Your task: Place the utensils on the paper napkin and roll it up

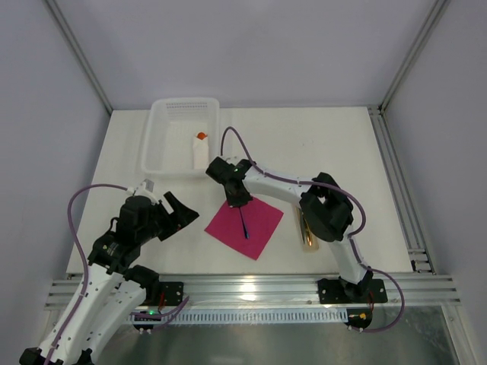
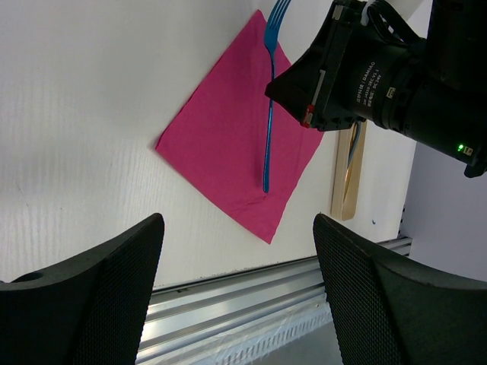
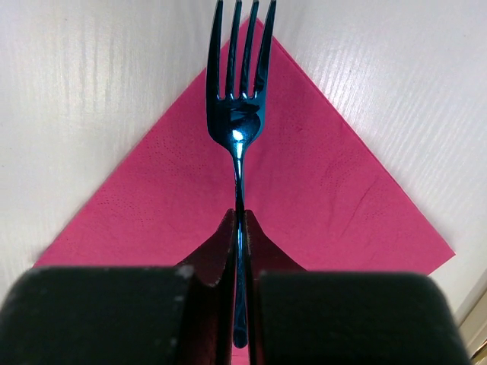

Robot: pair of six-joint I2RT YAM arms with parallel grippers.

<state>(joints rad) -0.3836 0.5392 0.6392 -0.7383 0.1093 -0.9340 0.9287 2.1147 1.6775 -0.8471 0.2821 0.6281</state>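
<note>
Plainly, white table (image 1: 335, 152) (grey walls (image 1: 228, 46)) bears pink napkin (image 1: 264, 222); right gripper (image 3: 240, 228) pinches fork (image 3: 238, 122), left gripper (image 2: 237, 228) gapes empty.

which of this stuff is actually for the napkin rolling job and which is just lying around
For the job: blue fork, pinched in the shut right gripper; pink napkin under it.
Lying about: white basket; white roll with orange tip inside it; beige strip beside the napkin.

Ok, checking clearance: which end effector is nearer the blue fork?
Right. The right end effector grips the fork over the napkin; the left end effector hangs open, left of the napkin.
</note>
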